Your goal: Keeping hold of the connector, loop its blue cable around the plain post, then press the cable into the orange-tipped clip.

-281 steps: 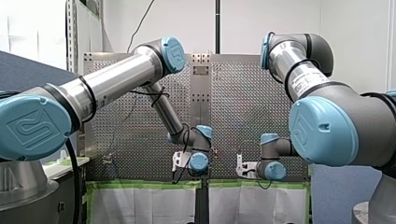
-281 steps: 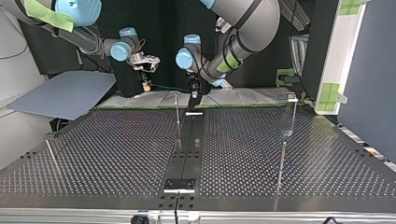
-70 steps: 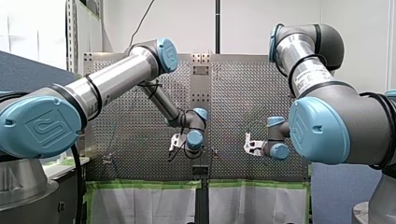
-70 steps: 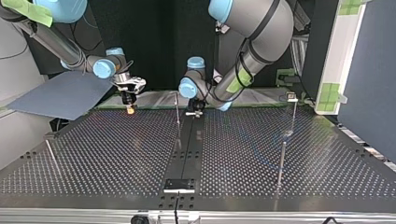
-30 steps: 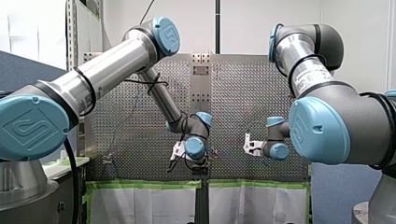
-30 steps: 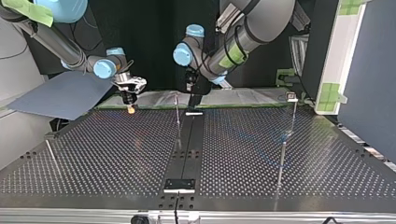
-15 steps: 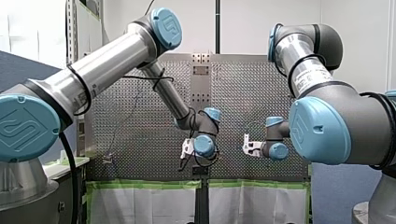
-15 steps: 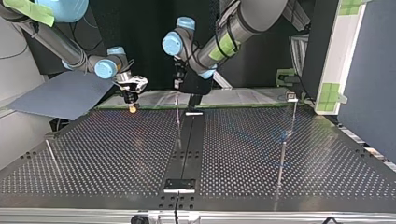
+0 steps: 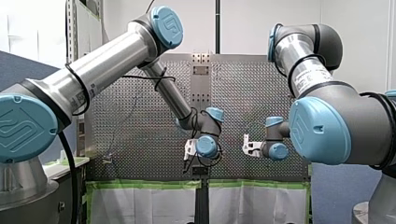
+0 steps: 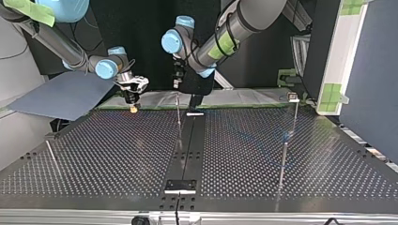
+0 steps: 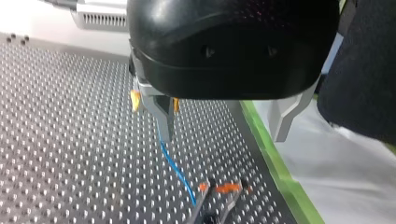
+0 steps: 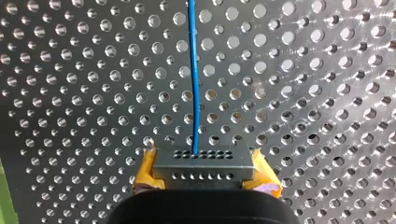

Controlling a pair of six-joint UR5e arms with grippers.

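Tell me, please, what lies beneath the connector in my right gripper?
The perforated table, with the blue cable running ahead from the connector. The patch directly beneath connector and right gripper is hidden.

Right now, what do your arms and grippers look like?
My left arm and my right arm are silver tubes with grey joints, blue logo caps and green tape. My left gripper is black with metal fingers; my right gripper has yellow pads.

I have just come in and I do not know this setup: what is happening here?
The right arm's hand, with yellow pads, is shut on a small grey connector block. Its thin blue cable runs ahead over the perforated metal table. The left arm's hand is open and empty; ahead of it the cable reaches the orange-tipped clip.
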